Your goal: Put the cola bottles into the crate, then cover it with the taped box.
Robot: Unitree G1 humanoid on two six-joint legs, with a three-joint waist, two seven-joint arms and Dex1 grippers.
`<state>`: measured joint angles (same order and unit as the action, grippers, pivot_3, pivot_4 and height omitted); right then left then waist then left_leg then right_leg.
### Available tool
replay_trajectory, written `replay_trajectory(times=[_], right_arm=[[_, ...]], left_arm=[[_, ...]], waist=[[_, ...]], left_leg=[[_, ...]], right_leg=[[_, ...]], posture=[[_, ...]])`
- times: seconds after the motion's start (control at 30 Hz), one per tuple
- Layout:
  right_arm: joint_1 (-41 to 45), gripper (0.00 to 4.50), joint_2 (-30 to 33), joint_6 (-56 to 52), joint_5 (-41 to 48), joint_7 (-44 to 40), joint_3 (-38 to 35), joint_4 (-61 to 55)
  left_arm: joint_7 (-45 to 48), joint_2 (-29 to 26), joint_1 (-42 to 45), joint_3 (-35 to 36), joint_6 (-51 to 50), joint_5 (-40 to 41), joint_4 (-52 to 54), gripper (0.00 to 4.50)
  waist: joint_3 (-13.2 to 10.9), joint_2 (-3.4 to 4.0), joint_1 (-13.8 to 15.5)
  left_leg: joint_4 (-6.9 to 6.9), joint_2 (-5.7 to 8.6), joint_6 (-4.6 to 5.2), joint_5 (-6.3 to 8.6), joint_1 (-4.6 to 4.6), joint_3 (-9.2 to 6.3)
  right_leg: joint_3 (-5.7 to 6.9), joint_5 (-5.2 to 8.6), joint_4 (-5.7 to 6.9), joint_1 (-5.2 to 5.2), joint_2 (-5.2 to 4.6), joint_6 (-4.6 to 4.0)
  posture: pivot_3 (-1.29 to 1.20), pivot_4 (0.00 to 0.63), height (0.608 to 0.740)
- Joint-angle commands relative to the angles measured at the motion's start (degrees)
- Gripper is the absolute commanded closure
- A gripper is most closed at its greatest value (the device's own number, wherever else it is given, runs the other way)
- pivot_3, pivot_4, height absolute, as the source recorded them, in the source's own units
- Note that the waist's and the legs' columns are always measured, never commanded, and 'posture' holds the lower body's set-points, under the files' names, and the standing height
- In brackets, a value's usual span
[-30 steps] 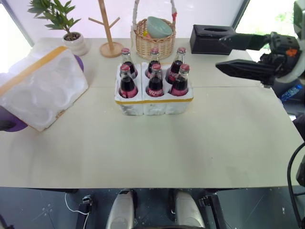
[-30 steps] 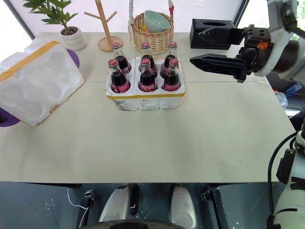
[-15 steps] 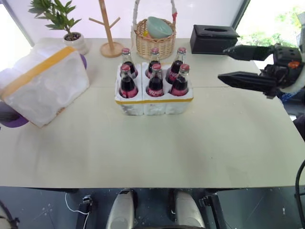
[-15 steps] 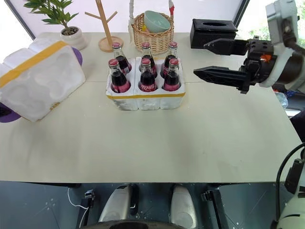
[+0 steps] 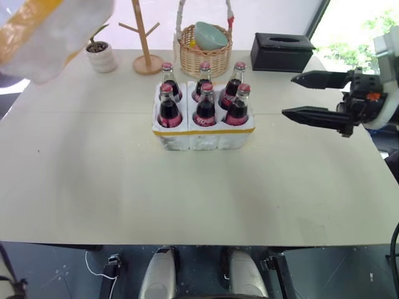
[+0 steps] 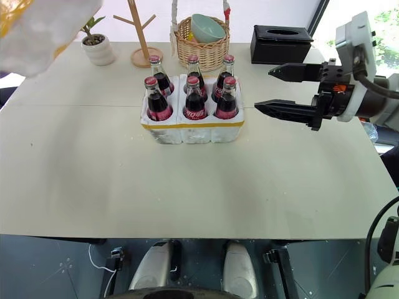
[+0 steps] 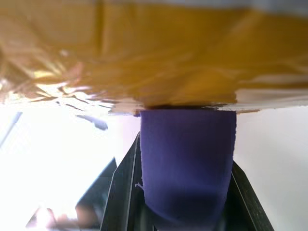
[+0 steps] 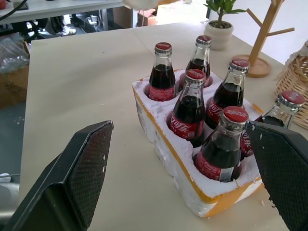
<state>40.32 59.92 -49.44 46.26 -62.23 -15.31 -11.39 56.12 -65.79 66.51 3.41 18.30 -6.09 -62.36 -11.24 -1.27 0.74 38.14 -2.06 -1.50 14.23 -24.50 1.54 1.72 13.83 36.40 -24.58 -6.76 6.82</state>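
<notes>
Six red-capped glass cola bottles (image 5: 203,99) sit in the low white foam crate (image 5: 203,133). Left gripper (image 7: 185,192), apparently clamped on the yellow-taped white foam box (image 5: 47,28), holds it far left; right gripper (image 6: 277,91) spread empty. Level the box squarely above the caps before lowering.

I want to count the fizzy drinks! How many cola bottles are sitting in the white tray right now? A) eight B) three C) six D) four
C: the crate holds six cola bottles, three in the back row and three in the front, so every well is filled.
</notes>
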Motion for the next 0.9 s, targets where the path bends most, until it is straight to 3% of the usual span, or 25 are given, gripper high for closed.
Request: replay_trajectory(times=[0.03, 0.33, 0.5, 0.7, 0.9], right_arm=[[0.2, 0.0, 0.2, 1.2, -0.2, 0.1, -0.5, -0.1], [-4.7, 0.0, 0.3, -0.6, 1.6, 2.5, -4.8, -1.3], [-7.7, 0.0, -0.4, -1.8, 3.8, 5.0, -7.9, -3.8], [-9.9, 0.0, -1.0, -2.9, 6.2, 8.0, -10.4, -5.7], [-10.2, 0.0, -1.2, -2.7, 7.9, 10.2, -11.0, -5.4]], left_arm=[[-0.4, 3.2, -1.2, 0.5, 4.1, 2.6, 10.7, 4.1], [-7.1, 14.3, -6.9, -5.3, -0.9, -3.8, 38.0, 4.1], [-19.7, 13.1, -9.8, -13.3, 5.7, -24.4, 45.8, 4.1], [-25.9, 13.3, -13.7, -15.2, 2.0, -34.2, 50.0, 4.1], [-26.7, 13.1, -15.8, -14.8, -0.4, -36.2, 51.6, 4.1]], waist=[[0.0, 0.0, -0.1], [0.0, 0.02, -0.2], [0.0, 0.03, -0.1], [0.0, 0.07, 0.1], [0.0, 0.07, -0.1]], left_leg=[[0.0, 0.0, 0.0, 0.0, 0.0, 0.0], [0.04, 0.01, 0.0, 0.0, 0.0, 0.0], [0.03, 0.02, 0.0, 0.0, 0.04, 0.01], [0.07, 0.02, 0.0, 0.0, 0.07, -0.02], [0.06, 0.02, 0.01, 0.0, 0.08, -0.03]], right_leg=[[-0.01, 0.0, 0.0, 0.0, 0.0, 0.0], [-0.04, -0.02, 0.0, 0.01, 0.01, 0.02], [-0.06, -0.02, 0.0, 0.03, 0.02, 0.03], [-0.05, -0.02, -0.01, 0.11, 0.02, 0.03], [-0.05, -0.02, -0.01, 0.1, 0.02, 0.03]], posture=[[0.0, 0.15, 0.736], [0.0, 0.15, 0.736], [0.0, 0.15, 0.736], [0.0, 0.15, 0.736], [0.0, 0.15, 0.736]])
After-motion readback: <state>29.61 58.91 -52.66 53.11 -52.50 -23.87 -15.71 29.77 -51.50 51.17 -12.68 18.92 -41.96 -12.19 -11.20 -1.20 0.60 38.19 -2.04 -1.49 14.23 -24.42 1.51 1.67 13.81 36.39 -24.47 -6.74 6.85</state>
